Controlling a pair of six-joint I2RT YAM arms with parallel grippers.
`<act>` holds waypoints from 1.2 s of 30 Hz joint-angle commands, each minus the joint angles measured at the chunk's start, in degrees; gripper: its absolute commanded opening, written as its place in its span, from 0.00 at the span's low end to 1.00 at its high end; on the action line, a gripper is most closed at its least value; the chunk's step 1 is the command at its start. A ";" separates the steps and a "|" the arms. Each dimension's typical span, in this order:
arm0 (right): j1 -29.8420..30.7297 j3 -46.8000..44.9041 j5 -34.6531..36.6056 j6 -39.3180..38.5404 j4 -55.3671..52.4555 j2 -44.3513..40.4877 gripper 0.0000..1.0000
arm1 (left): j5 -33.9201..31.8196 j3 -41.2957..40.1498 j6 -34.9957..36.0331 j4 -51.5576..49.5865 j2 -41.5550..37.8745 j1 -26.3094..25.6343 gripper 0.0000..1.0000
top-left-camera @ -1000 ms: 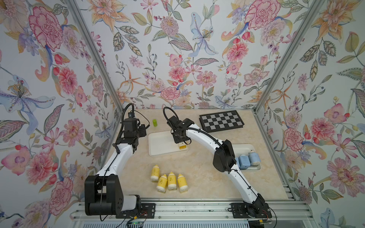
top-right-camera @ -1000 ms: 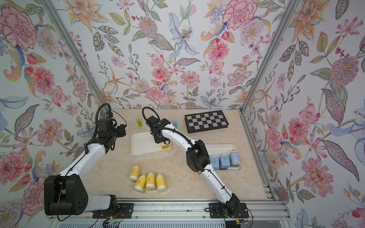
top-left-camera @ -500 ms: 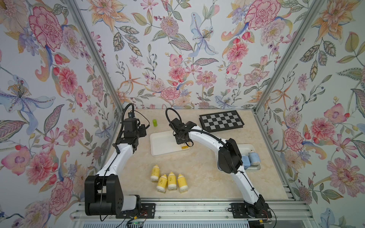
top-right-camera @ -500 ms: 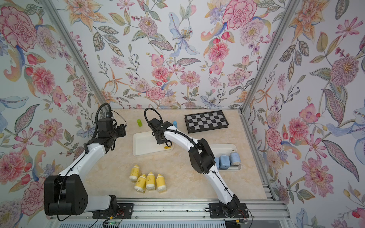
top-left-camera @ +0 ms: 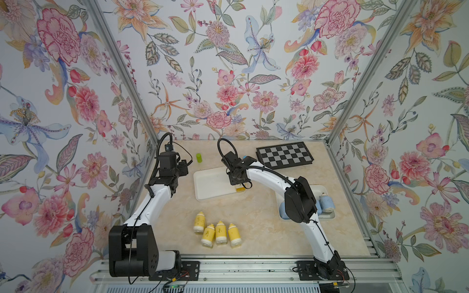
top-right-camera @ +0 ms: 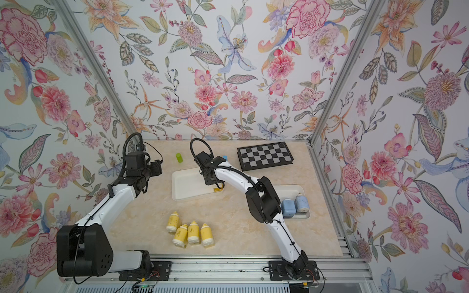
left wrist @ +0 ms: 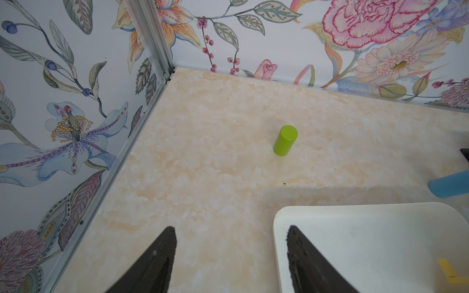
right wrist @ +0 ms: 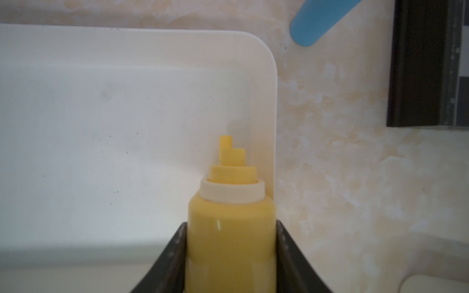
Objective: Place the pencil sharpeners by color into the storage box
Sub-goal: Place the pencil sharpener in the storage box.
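Note:
My right gripper (right wrist: 231, 225) is shut on a yellow pencil sharpener (right wrist: 231, 228), whose ribbed tip points along the right edge of the shallow white storage box (top-left-camera: 210, 182). In a top view the held piece (top-left-camera: 239, 188) shows just under the gripper at the box's near right corner. Several more yellow sharpeners (top-left-camera: 215, 232) lie in a cluster near the table's front. Pale-blue sharpeners (top-right-camera: 288, 208) sit in a second white tray (top-right-camera: 305, 217) at the right, partly hidden by my right arm. My left gripper (left wrist: 231, 230) hangs open and empty over the table to the left of the box.
A small green cylinder (top-left-camera: 199, 157) stands upright at the back left. A small blue cylinder (right wrist: 317, 22) stands beside the black checkerboard (top-left-camera: 284, 154) at the back right. Flowered walls close in three sides.
My right gripper has moved slightly right with the yellow sharpener, and its elbow has swung right over the blue sharpeners. The left arm has not moved.

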 commanded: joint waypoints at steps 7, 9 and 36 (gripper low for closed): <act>-0.17 -3.11 -0.53 0.08 0.41 -3.51 0.60 | 0.17 -0.74 0.38 0.48 0.36 -0.52 0.71; -0.11 -3.31 -0.44 0.08 0.41 -3.79 0.62 | 0.17 -0.74 0.38 0.51 0.45 -0.56 0.71; 15.58 -31.86 -8.63 14.13 -13.16 -37.42 0.71 | -0.83 -0.90 0.04 0.76 -2.25 -0.61 0.71</act>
